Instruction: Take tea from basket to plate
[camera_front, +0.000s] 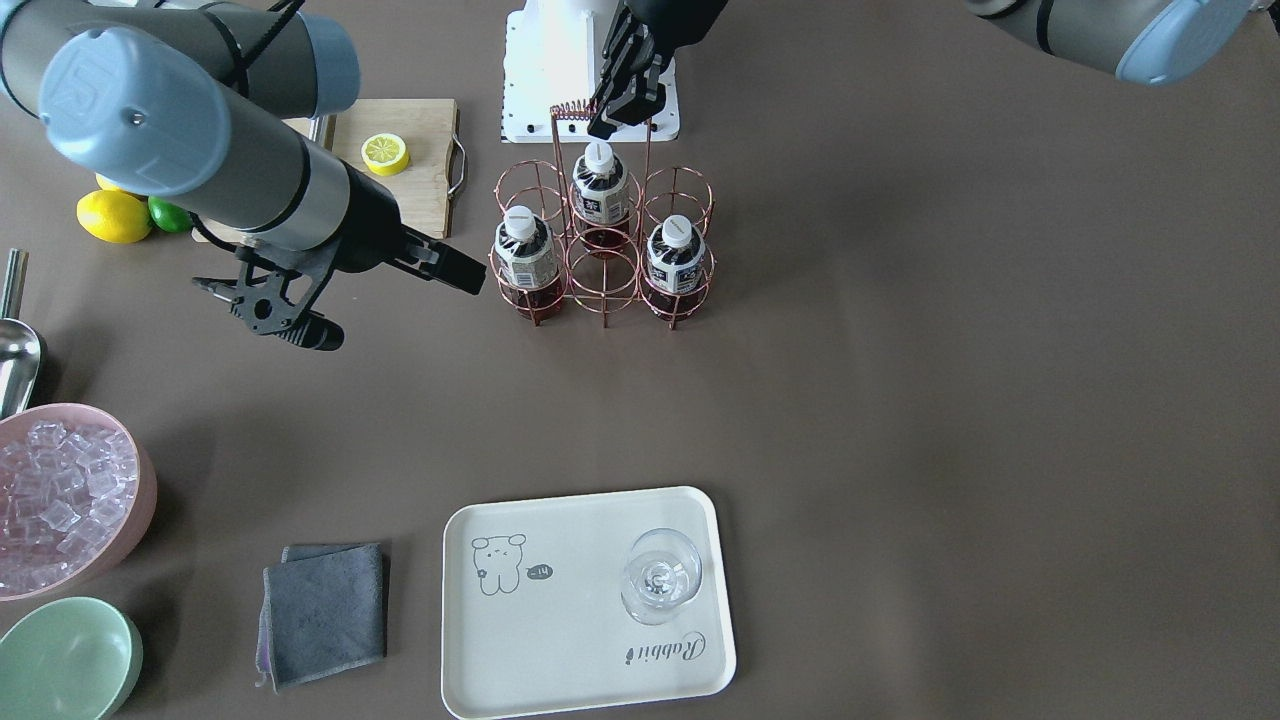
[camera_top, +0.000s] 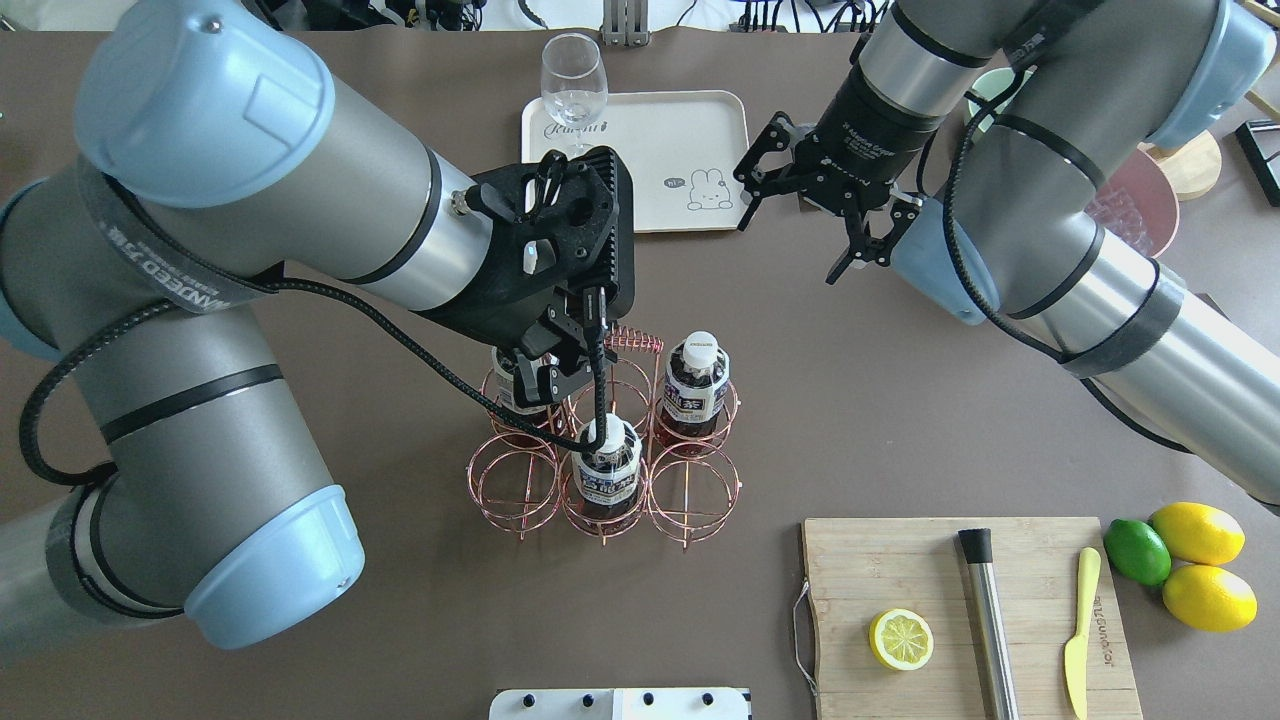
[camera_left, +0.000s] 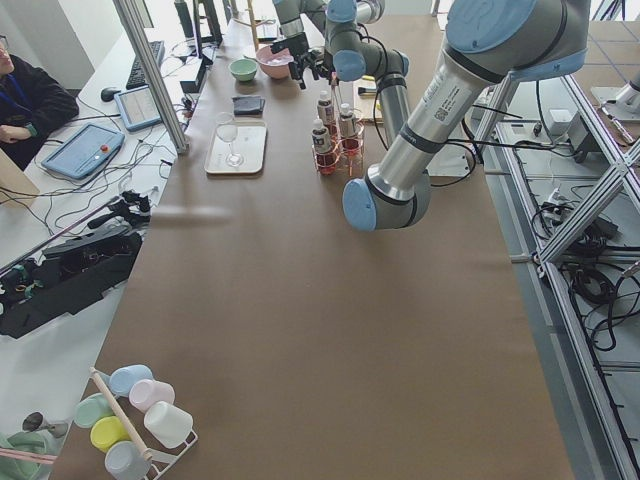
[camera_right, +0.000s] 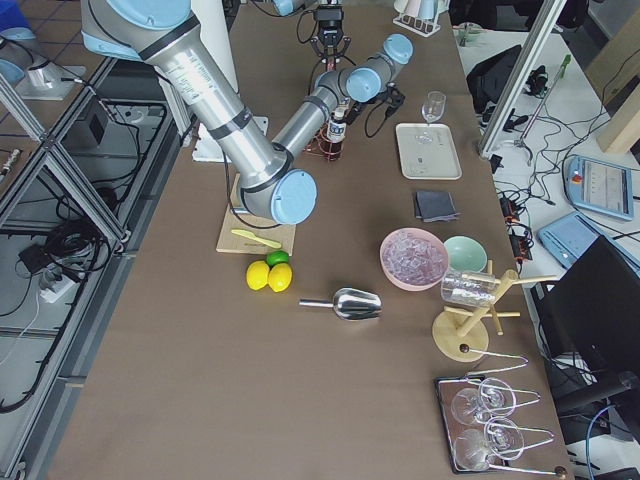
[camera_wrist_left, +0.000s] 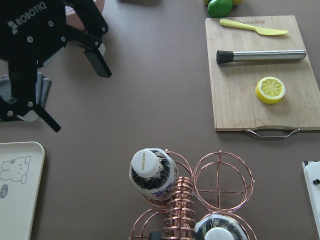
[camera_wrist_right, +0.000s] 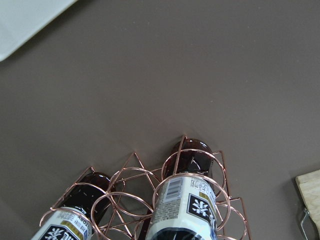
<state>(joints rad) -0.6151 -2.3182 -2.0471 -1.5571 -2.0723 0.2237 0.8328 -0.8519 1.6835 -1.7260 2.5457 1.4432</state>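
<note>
Three tea bottles stand in the copper wire basket (camera_front: 605, 278): one in the row nearest the robot (camera_front: 598, 188) and two in the other row (camera_front: 525, 252) (camera_front: 675, 258). My left gripper (camera_top: 572, 385) grips the coiled top of the basket's handle, above the near-row bottle (camera_top: 608, 465); its body partly hides another bottle. My right gripper (camera_top: 790, 245) is open and empty, above the bare table beside the basket (camera_top: 690, 492). The plate (camera_front: 560, 640) bears only a clear stemmed glass (camera_front: 660, 575).
A cutting board (camera_top: 960, 610) with a lemon half, a steel muddler and a yellow knife lies by the robot's right, lemons and a lime (camera_top: 1195, 560) beside it. A pink bowl of ice (camera_front: 70, 495), a mint bowl (camera_front: 65, 660), a grey cloth (camera_front: 325, 610) and a scoop lie near the plate.
</note>
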